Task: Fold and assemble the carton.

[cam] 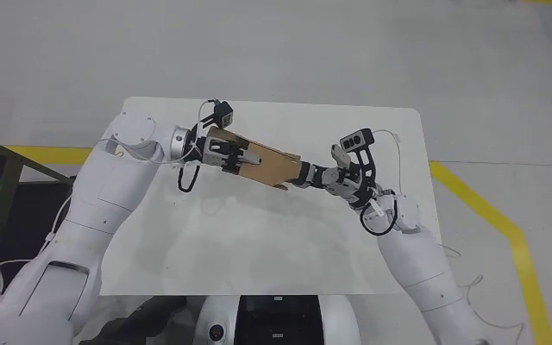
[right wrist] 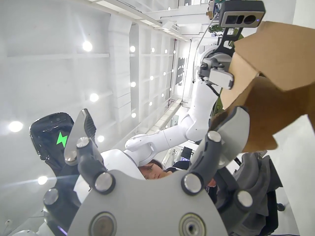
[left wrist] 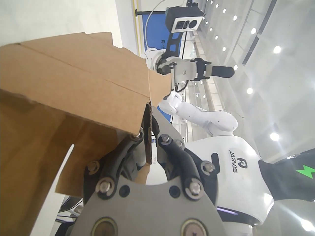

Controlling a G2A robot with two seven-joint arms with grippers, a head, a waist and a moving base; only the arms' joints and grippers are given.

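From above, you have the opened-out brown corrugated-cardboard carton point(cam: 263, 164) slung between the two arms over the white rectangular table point(cam: 259, 259), nearer its far edge than its near one, and it looks lifted off the surface. The left gripper point(cam: 241, 158) has one end and the right gripper point(cam: 302, 175) meets the other, so if the arms pull apart or twist against each other, the board could crease off its score lines or tear. In the left wrist view, the left gripper point(left wrist: 148, 133) is pinched on a thin edge of the carton point(left wrist: 73, 82), a narrow bite near a corner. Treat that as your only firm hold: a hard push from the far end could lever the panel out of it and drop the carton onto the table. In the right wrist view, the right gripper point(right wrist: 161, 114) stands spread wide, one finger point(right wrist: 236, 121) against a cardboard flap point(right wrist: 270, 114) and the other finger point(right wrist: 83, 124) well apart in open air. Close now and you may catch only the flap's tip, or nothing, and a shove with that lone finger may fold the flap the wrong way.
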